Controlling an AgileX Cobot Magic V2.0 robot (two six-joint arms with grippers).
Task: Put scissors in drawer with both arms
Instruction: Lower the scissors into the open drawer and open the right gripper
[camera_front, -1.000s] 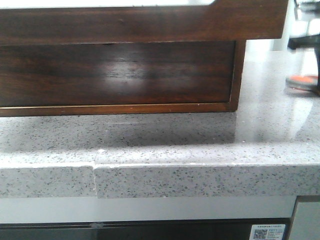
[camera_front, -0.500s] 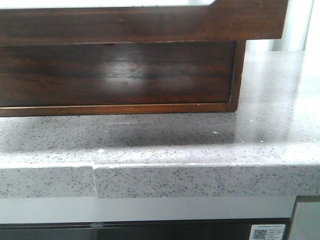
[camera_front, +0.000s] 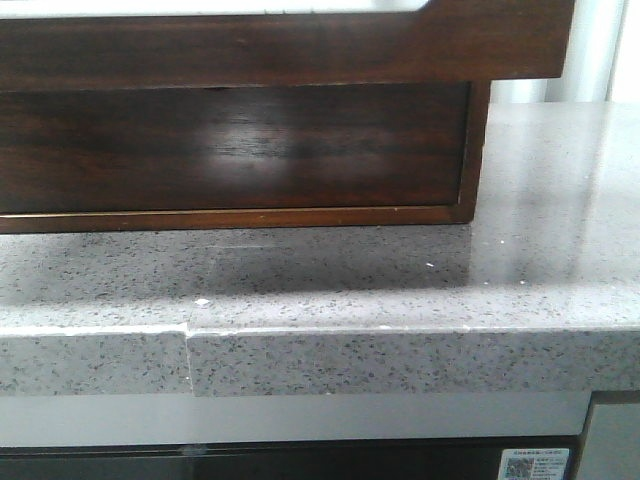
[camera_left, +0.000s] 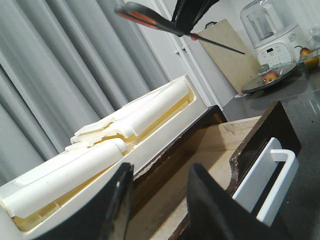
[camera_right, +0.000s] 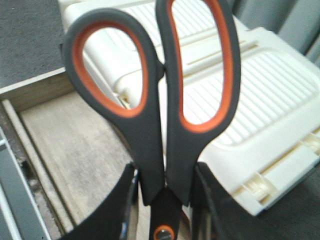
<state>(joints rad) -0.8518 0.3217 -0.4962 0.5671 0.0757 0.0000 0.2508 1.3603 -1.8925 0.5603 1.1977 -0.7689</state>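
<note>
Right tool (camera_right: 162, 200) clamped on scissors (camera_right: 155, 105) near pivot, held over open drawer (camera_right: 75, 145). Left tool (camera_left: 160, 200) apart, empty, at drawer edge. Risk, judged: scissors released off-centre could hit white tray (camera_right: 260, 115) on cabinet, or drawer rim. Count: one scissors, one drawer, two tools. Bench (camera_front: 400, 290) grey.

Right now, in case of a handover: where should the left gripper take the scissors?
Take the scissors by the grey handle loops, coming from the handle end. They stick out free past the right gripper, which clamps the shanks near the pivot; the blades are thin and pointed.
</note>
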